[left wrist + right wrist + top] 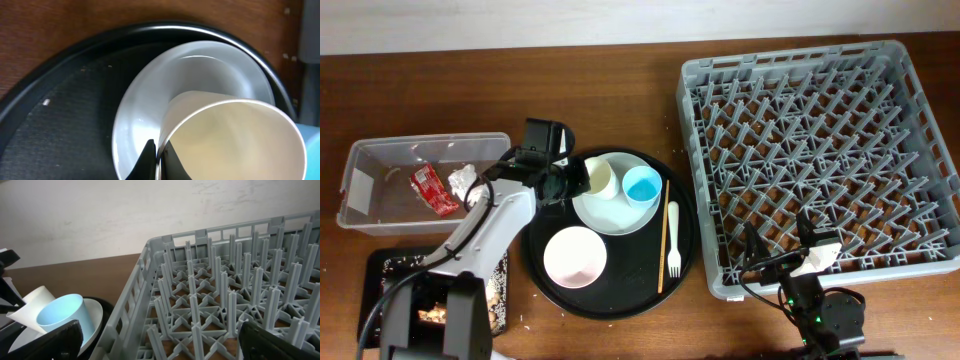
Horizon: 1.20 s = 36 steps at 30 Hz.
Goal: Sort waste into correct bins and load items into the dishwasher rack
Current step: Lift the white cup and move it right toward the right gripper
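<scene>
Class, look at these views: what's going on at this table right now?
The left gripper pinches the rim of the cream cup over the white plate in the round black tray, beside the blue cup. The bowl, fork and chopstick lie there too. The right gripper hangs open by the dishwasher rack, which holds nothing. A red wrapper and tissue are in the clear tub.

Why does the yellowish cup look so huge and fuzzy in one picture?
Left wrist view: the cream cup is very close to the lens, so it fills the lower right of the frame and looks soft. Overhead view: it is small and sharp. Right wrist view: the large square grey plastic rack is crisp.
</scene>
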### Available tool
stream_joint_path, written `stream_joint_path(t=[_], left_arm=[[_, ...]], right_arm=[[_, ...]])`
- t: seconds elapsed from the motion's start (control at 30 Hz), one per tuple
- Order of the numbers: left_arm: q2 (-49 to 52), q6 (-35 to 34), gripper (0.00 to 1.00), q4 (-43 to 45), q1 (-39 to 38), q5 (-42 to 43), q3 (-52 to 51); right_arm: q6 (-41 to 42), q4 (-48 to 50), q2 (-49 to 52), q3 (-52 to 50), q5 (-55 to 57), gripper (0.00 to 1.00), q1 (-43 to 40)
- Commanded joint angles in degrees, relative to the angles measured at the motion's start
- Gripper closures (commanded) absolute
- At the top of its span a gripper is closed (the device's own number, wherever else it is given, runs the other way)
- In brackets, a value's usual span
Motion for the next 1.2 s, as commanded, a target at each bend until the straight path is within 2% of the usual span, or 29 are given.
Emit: stream_joint_path(t=[0.0, 0.13, 0.2, 0.27, 0.33, 0.37, 0.43, 0.47, 0.6, 0.67, 0.73, 0.9, 1.07, 1.17], left_arm=[[-7.34, 0.11, 0.99, 0.13, -0.15, 5.38, 3.52], [-20.22, 0.11, 1.00, -3.56, 2.58, 6.58, 4.70], [-26.58, 0.24, 1.00, -8.48, 5.79, 11.23, 4.70], [-32.85, 5.49, 1.00, -13.49, 9.25, 19.71, 4.70], [-37.68, 9.68, 1.00, -15.76, 11.56, 26.51, 4.70], [-38.75, 9.73, 1.00, -15.91, 12.17, 29.09, 4.70], [-39.69, 11.43, 1.00, -15.91, 12.76, 41.72, 4.70], [-39.41, 12.00, 1.00, -15.91, 12.70, 47.50, 4.66], [-36.61, 17.84, 1.00, -15.72, 12.70, 63.87, 4.61], [-35.15, 21.09, 1.00, -15.67, 12.70, 72.48, 4.61], [-34.07, 23.08, 1.00, -15.65, 12.57, 78.40, 4.61], [-33.62, 23.32, 1.00, -12.52, 7.50, 79.87, 4.61], [-33.46, 23.26, 1.00, -8.92, 0.04, 73.64, 4.61], [-32.96, 21.64, 1.00, -4.35, -2.67, 72.63, 4.61]], right_arm=[[0.72, -0.24, 0.35, -0.15, -1.18, 0.01, 0.31], [0.74, -5.60, 0.39, 8.22, -4.57, 0.01, 0.31], [0.74, -13.46, 0.94, 16.74, -5.88, 0.01, 0.31], [1.07, -26.84, 4.13, 30.16, -11.72, 0.01, 0.31], [5.62, -37.88, 9.68, 43.12, -17.03, 0.02, 0.31], [6.54, -41.24, 11.96, 47.41, -19.65, 0.01, 0.31], [6.69, -45.24, 16.74, 55.89, -31.30, 0.01, 0.31], [6.69, -45.20, 17.79, 58.51, -37.48, 0.01, 0.31], [5.57, -45.44, 17.81, 59.63, -43.85, 0.01, 0.31], [1.01, -45.42, 17.81, 58.60, -50.53, 0.01, 0.31], [-1.62, -45.42, 17.81, 58.14, -52.39, 0.01, 0.31], [-6.12, -45.40, 17.94, 57.64, -52.13, 0.01, 0.31], [-7.67, -45.16, 19.96, 56.30, -52.37, 0.01, 0.31], [-9.09, -43.58, 22.82, 55.12, -53.18, 0.01, 0.31]])
